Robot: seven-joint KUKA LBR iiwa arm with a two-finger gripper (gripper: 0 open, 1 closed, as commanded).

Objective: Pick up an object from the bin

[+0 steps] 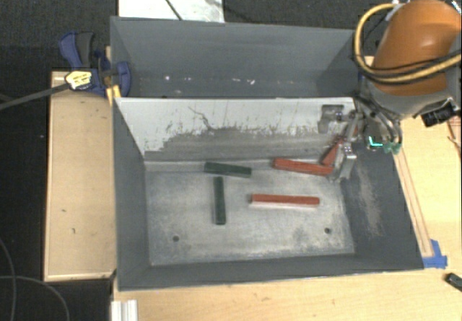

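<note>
Right, nearest the camera is bare floor of the bin (238, 244). Next comes the near red stick (284, 200), lying flat and crosswise. Off its left end lies the dark green stick (219, 201), pointing front to back. Further in, a second green stick (227, 168) lies crosswise just past the first one's far end; touching or not, can't say.

Further still, nr the foot of the back wall, is the far red stick (297, 165). The gripper (341, 157) is down at its right end, close to the bin's right wall. A reddish sliver stands tilted against the gripper there. It's prob. the stick's end tipped up, but not sure. Spread or pinched shut: can't tell, as metal and stick run together at that spot.

Judgement: the step in hand looks like the grab on the far red stick. To do it well:
- Bite across the narrow width, squarely, not on the extreme tip. An end hold lets a long stick pivot and droop.
- If there's room, take it a bit inboard toward the middle.
- Mind the right wall and the back slope; both are close.
- Lift straight up w/o dragging, so the near red stick, which lies apart, isn't swept.
- Check the free end comes off the floor before going higher.
</note>
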